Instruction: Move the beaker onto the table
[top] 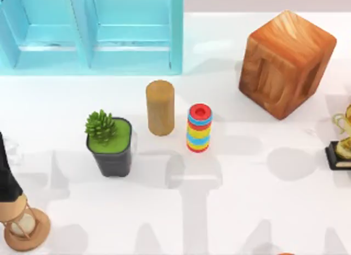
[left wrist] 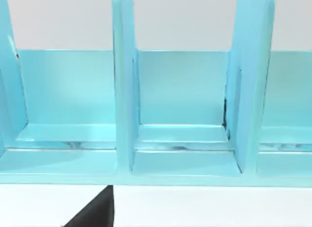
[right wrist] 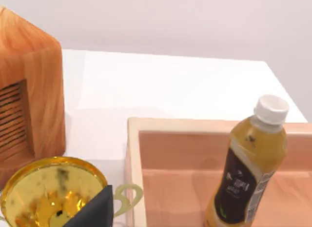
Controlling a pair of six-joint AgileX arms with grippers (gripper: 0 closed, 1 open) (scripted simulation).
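You're looking at a job not started yet, far as I can judge: no beaker is turning up on the table (top: 230,173) or in the blue cabinet (left wrist: 180,95). Left arm (top: 8,178) is sitting at the table's left edge; can't tell either gripper's opening.
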